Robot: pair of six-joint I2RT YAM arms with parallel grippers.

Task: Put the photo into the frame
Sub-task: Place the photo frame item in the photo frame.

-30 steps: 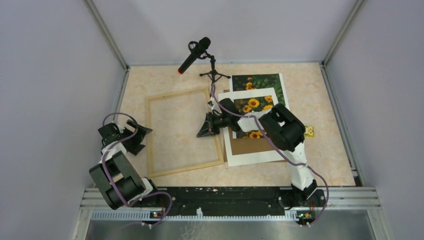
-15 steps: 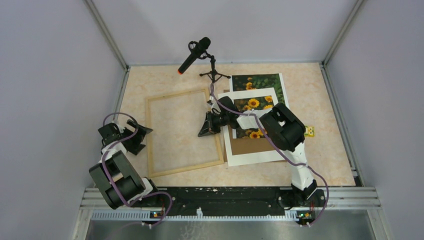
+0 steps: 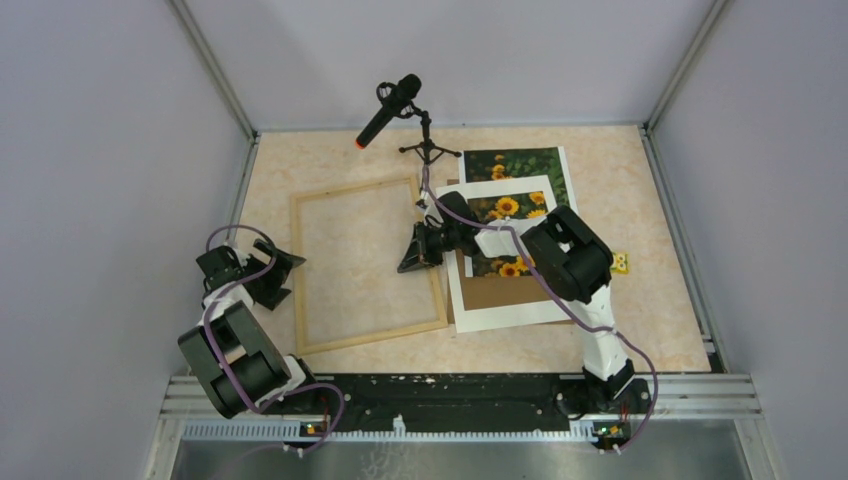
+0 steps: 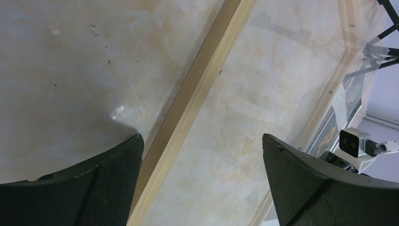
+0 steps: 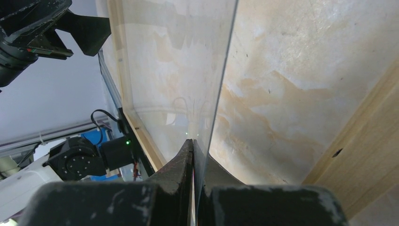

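The light wooden frame (image 3: 300,272) lies flat at the left centre of the table. The sunflower photo (image 3: 520,163) lies at the back right, partly under a white mat (image 3: 505,318). My right gripper (image 3: 412,252) is over the frame's right strip and is shut on the edge of a clear pane (image 5: 174,70), which stands tilted over the frame's opening. My left gripper (image 3: 272,272) is open at the frame's left side. In the left wrist view the frame's strip (image 4: 197,94) runs between the gripper's (image 4: 202,155) spread fingers, which hold nothing.
A microphone (image 3: 390,108) on a small tripod (image 3: 428,150) stands at the back, close to the frame's far right corner. A brown backing board (image 3: 505,290) shows through the mat's window. A small yellow object (image 3: 622,263) lies right of the mat. Grey walls enclose the table.
My right gripper has shifted slightly toward the back with the clear pane. The left arm has not moved.
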